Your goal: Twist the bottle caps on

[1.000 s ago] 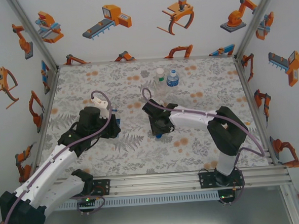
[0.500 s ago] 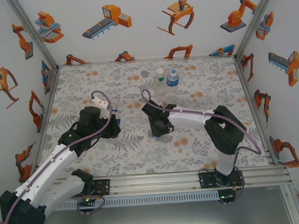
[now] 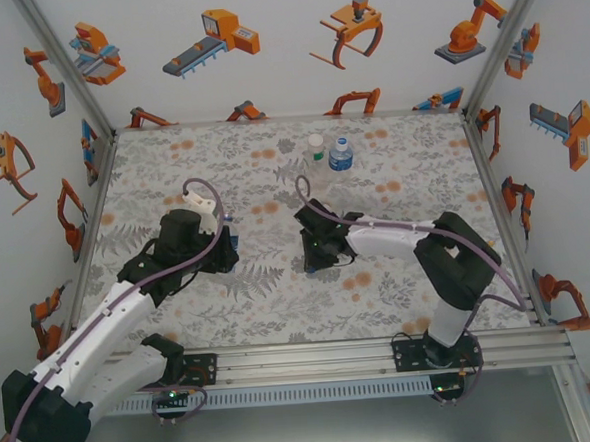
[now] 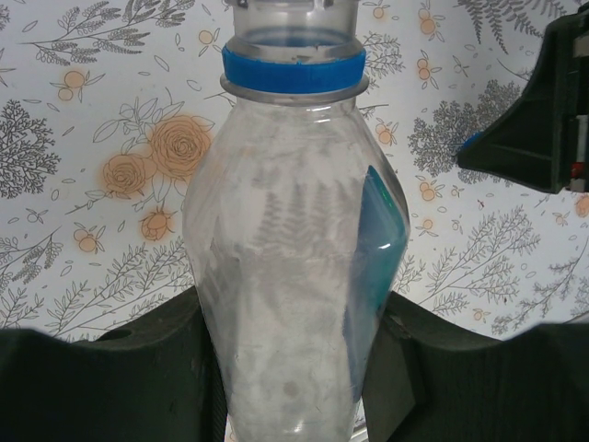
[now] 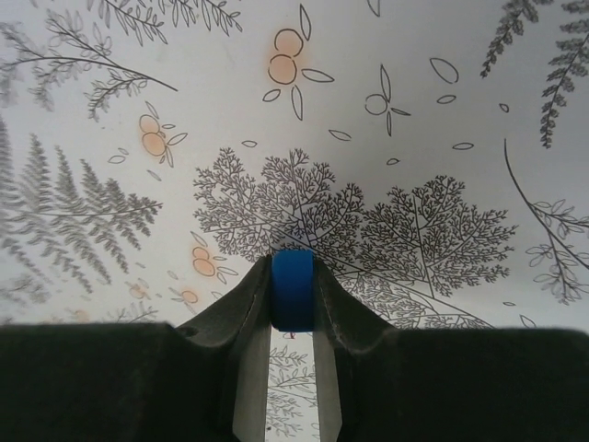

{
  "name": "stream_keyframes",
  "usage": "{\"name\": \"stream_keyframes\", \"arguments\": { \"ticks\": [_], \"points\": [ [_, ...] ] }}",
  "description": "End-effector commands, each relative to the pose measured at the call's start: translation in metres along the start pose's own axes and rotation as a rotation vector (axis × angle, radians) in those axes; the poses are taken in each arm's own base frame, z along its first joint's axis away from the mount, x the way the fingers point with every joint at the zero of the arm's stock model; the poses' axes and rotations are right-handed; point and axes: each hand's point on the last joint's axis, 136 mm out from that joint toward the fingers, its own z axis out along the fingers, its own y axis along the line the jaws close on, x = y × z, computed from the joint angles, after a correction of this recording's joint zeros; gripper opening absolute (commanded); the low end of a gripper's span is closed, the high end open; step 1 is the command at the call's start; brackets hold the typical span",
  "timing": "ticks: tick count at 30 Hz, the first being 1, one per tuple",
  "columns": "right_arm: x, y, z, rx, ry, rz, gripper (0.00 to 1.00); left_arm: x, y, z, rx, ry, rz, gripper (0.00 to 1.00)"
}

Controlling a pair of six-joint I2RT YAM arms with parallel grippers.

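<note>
The table (image 3: 433,182) is covered edge to edge with a pale cloth printed with grey ferns, leafy sprigs and small orange blossoms, and it meets white walls (image 3: 286,81) on three sides. A small clear bottle with a blue label band (image 3: 340,156) stands upright on it, toward the far edge and about midway across. A second clear bottle (image 3: 315,146) stands upright just beside it, on its left and a touch farther back. Whether the two touch cannot be told. Well nearer than the blue-banded bottle, a silver metal rail (image 3: 313,358) runs along the table's near edge.
</note>
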Motion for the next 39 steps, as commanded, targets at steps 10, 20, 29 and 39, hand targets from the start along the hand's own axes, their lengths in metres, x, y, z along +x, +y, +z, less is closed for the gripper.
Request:
{"name": "stream_keyframes", "arguments": {
  "ticks": [10, 20, 29, 39],
  "points": [
    [0.035, -0.061, -0.011, -0.172, -0.012, 0.341, 0.38, -0.018, -0.010, 0.001, 0.036, -0.010, -0.036, 0.18],
    [0.011, -0.073, -0.056, 0.096, -0.074, 0.132, 0.39, -0.016, -0.013, 0.009, 0.053, 0.014, -0.046, 0.12],
    [-0.012, -0.040, -0.063, 0.209, -0.159, -0.129, 0.42, -0.017, -0.020, 0.009, 0.095, 0.005, -0.034, 0.10],
    [-0.016, -0.011, -0.035, 0.233, -0.104, -0.215, 0.46, -0.012, -0.016, 0.003, 0.079, -0.011, -0.030, 0.10]
  ]
}}
